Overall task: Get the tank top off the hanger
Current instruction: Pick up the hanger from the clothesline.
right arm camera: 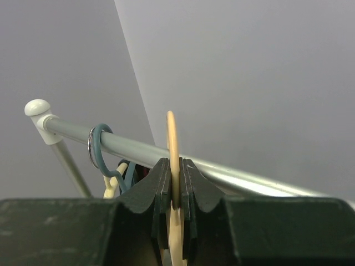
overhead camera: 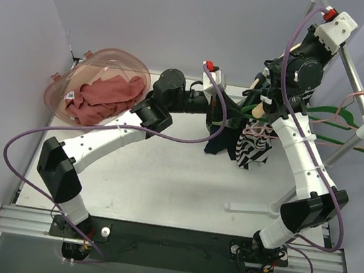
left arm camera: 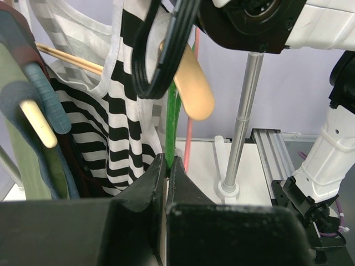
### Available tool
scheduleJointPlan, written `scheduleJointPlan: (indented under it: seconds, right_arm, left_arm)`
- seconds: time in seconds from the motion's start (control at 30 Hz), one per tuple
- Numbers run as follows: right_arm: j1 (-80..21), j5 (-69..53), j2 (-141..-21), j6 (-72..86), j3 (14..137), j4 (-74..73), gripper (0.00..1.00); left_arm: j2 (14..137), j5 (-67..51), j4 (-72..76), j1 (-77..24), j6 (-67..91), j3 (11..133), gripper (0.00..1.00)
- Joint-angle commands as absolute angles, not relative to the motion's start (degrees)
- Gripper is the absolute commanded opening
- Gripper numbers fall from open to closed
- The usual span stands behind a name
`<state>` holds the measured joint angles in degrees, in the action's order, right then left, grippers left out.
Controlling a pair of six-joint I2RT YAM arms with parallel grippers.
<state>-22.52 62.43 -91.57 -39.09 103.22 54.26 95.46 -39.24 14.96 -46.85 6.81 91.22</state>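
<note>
currently the striped tank top [left arm camera: 119, 127] is hung lengthwise down from the wooden hanger [right arm camera: 172, 144], which is pinched by the right gripper [right arm camera: 175, 172]; a green hanger is clamped by the left gripper [left arm camera: 168, 166].

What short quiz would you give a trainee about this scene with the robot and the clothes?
1. True or false: the right arm's jaws are closed on a pale wooden hanger at the rail.
2. What lies in the pink bowl? A) a red cloth B) shoes C) hangers
3. Fill in: the tank top is black and white ____.
Key: 1 true; 2 A; 3 striped.
</note>
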Motion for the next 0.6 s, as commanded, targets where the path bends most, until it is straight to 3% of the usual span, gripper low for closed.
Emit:
scheduleJointPlan:
  seconds: [0.0,0.2,0.57]
  right_arm:
    - [-22.7,64.3,-92.3,-35.3,107.3,55.6,0.00]
    - [-22.8,60.8,-90.6,-27.2,106.7,48.9,0.00]
    - [-23.4,61.3,-91.8,-29.3,107.9,49.8,0.00]
  left_arm:
    - [95.3,-39.0,14.9,-48.1,5.8,93.6,0.00]
    - [95.8,-39.1,13.5,-48.1,5.5,94.5,0.00]
    - [95.9,-39.2,13.2,-49.0,5.3,94.8,0.00]
